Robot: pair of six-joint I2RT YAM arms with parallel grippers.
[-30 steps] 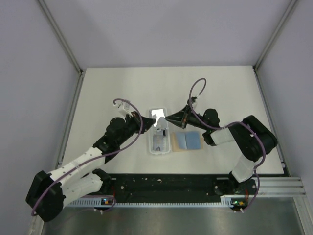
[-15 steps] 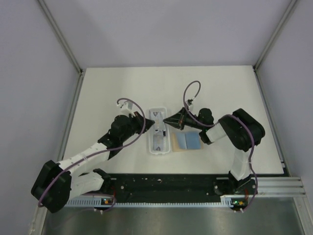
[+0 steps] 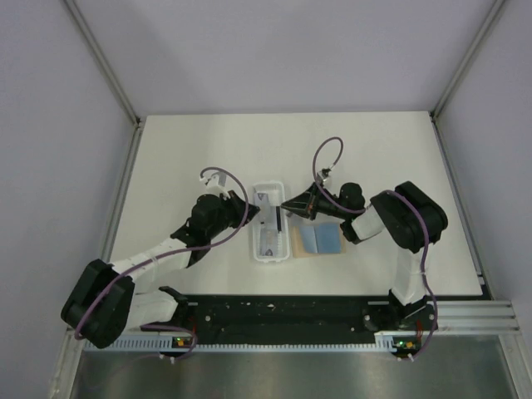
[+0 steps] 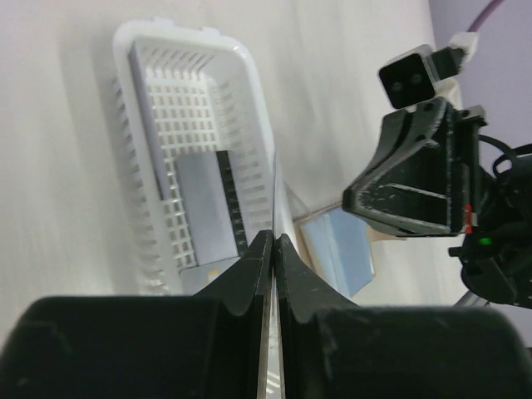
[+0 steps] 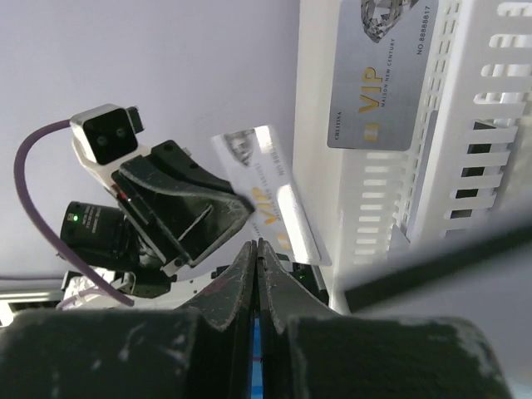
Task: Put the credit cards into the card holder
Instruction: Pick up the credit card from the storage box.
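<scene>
My left gripper (image 3: 259, 204) is shut on a silver credit card (image 3: 263, 198), held on edge above the white tray's far half. The left wrist view shows that card (image 4: 273, 195) as a thin line between the closed fingers. In the right wrist view its face reads VIP (image 5: 268, 189). My right gripper (image 3: 288, 205) is shut, its tips a short way from the held card, nothing pinched in them. More cards (image 3: 269, 243) lie in the tray; one shows a black stripe (image 4: 206, 212). The card holder (image 3: 320, 239) lies open, light blue inside, right of the tray.
The long white slotted tray (image 3: 271, 260) stands between the two arms, its long side running away from me. The right forearm hangs over the card holder's far edge. Grey walls and metal rails enclose the white table.
The left arm has come down lower over the tray, and the card has turned slightly. The right gripper has come down lower too.
</scene>
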